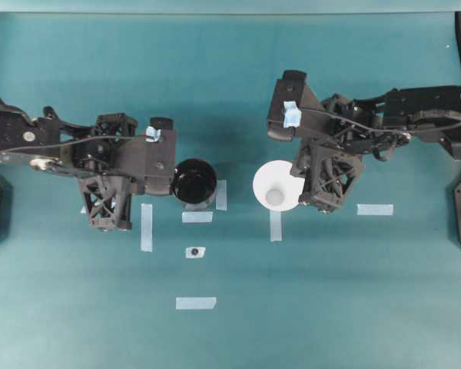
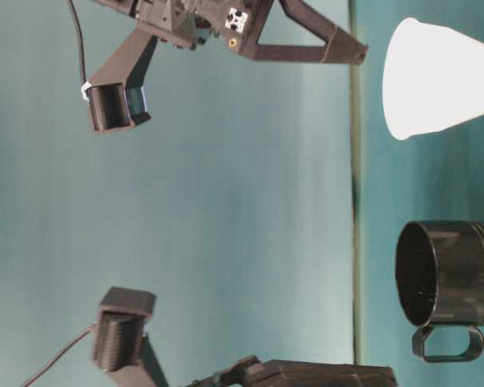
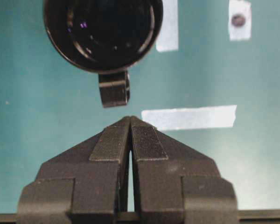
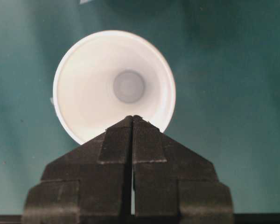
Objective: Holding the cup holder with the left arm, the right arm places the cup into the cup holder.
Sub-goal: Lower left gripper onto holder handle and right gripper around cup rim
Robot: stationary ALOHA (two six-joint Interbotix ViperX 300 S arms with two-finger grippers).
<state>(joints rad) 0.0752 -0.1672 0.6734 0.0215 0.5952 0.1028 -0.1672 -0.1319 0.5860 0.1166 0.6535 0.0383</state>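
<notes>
Glossy black cylindrical cup holder [image 1: 194, 181] upright on the teal surface [image 1: 77, 307], side tab toward the left arm's fingers [image 3: 149, 142], pressed together, empty, just short of that tab. Plain white tapered cup [image 1: 277, 185] well apart, rim up, right arm's fingers [image 4: 116, 140] likewise closed, holding nothing. Probably light, thin-walled, easily crushed or tipped; best pinched gently at the rim. Holder rigid, slippery; grip the tab.

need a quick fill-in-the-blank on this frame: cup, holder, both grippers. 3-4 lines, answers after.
1. The white cup stands with its wide rim facing ____.
2. The left gripper has its fingers pressed ____, just short of the holder's handle.
3. The black cup holder has ____ inside it.
4. The right gripper grips ____; the cup stands free.

Answers: up; shut; nothing; nothing
</notes>
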